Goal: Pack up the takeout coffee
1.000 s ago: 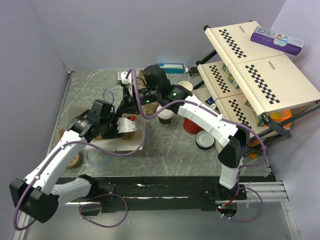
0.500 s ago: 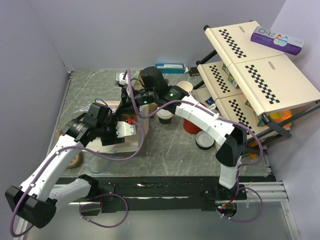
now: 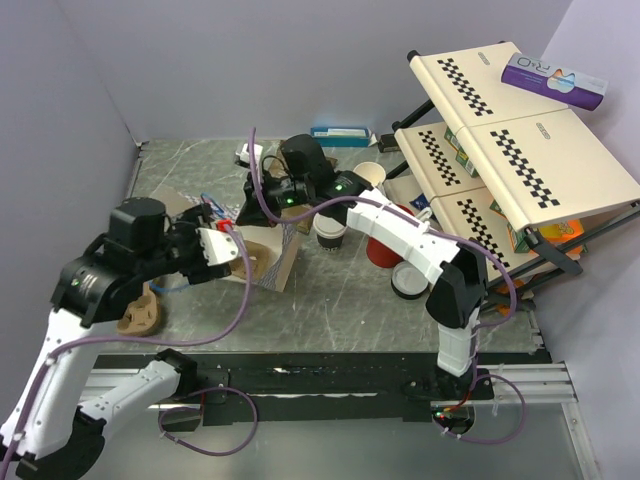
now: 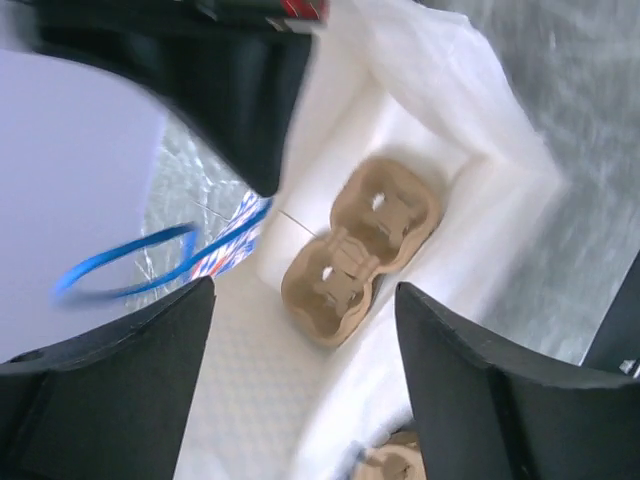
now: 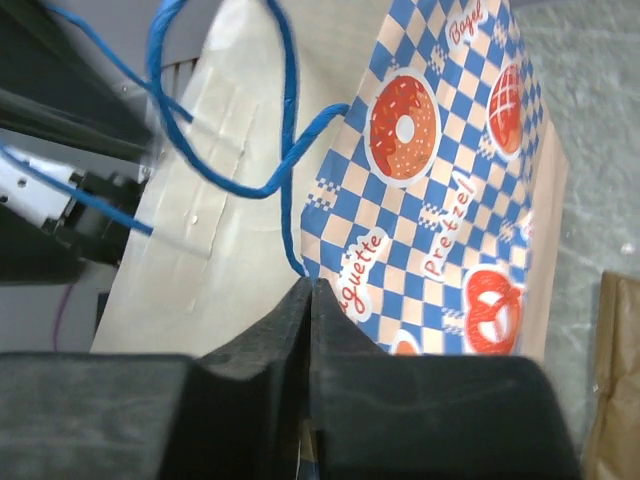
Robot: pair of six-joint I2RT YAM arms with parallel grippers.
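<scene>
Left arm has swung back and up. Its left gripper [image 4: 305, 330] is spread and empty above the paper bag [image 5: 440, 200] (cup carrier [image 4: 360, 250] lies inside). The right gripper [image 5: 312, 300] is clamped on the bag's rim. The takeout coffee [image 3: 330, 231] stands on the table just beside the bag, unpacked.

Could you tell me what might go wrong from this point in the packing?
1. The right gripper has its jaws shut on only a thin edge of the paper bag. The paper could slip or tear, and the mouth might then sag shut.
2. The blue handle loops right beside that pinch and might snag.
3. The left gripper hangs open over the cup carrier inside the bag, so lowering it could catch the rim.
</scene>
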